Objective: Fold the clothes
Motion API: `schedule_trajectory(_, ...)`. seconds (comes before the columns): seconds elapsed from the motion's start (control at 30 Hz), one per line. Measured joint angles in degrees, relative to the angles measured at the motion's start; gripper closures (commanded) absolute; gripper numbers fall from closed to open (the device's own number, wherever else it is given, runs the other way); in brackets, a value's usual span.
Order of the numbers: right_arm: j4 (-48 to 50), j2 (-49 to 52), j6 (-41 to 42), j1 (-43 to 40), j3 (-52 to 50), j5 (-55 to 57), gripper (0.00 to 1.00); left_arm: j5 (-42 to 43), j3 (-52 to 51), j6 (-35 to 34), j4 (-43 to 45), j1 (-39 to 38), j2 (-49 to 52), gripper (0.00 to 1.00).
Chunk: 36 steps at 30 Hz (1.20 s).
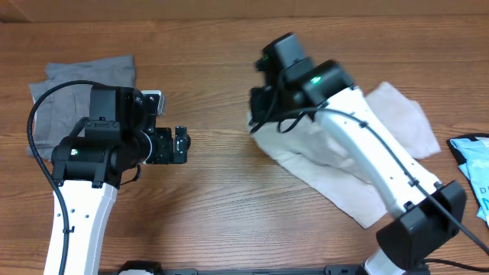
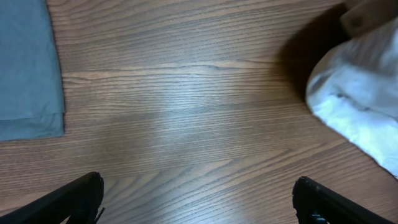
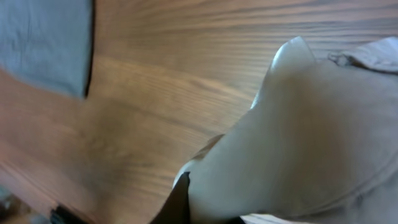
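R fingers (image 3: 178, 200) clamped on beige shorts (image 3: 311, 124), wrist cam only; L fingers (image 2: 74, 199) wide apart

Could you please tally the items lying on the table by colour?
Cream: 1, shorts
Grey: 1, garment
Light blue: 1, printed item
Total: 3

Overhead top-down; both wrists well above table (image 1: 221, 221)
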Motion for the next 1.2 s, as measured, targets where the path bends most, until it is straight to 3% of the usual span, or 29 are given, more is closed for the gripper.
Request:
schedule_trajectory(0.17, -1.5, 0.0, -2.1, 4.4, 0.0, 5.2, 0.39, -0.2, 0.0, 0.0, 0.1, 0.0, 0.0, 0.0)
schedule_trajectory(0.33, -4.2, 0.0, -2.4, 1.7, 0.0, 10.5, 0.4, 1.1, 0.0, 0.0, 1.6, 0.0, 0.0, 0.0)
schedule_trajectory(0.6, -11.3, 0.0, -1.1, -14.7, 0.0, 11.6, 0.4, 1.4, 0.0, 0.0, 4.8, -4.2, 4.5, 0.0)
schedule_trajectory(0.8, -13.2, -0.2, -4.2, -27.0, 0.0, 5.2, 0.41, -1.2, -0.7, 0.3, 11.2, -6.7, 17.1, 0.01)
schedule_trajectory(0.9, -13.3, -0.9, -6.0, -29.4, 0.0, 2.3, 0.4, -1.0, -0.9, 2.1, 15.8, -6.9, 24.6, 0.07)
schedule_trajectory(0.97, -13.3, -2.1, -7.0, -29.7, 0.0, 1.1, 0.39, -0.1, -0.9, 4.5, 18.4, -7.0, 29.2, 0.17)
schedule_trajectory(1.1, -13.3, -5.2, -8.3, -29.7, 0.0, -0.3, 0.38, 4.8, -0.9, 10.8, 20.7, -7.1, 36.1, 0.51)
schedule_trajectory(1.2, -13.4, -6.7, -8.9, -29.7, 0.0, -0.8, 0.37, 10.4, -0.9, 16.0, 20.7, -7.1, 39.9, 0.96)
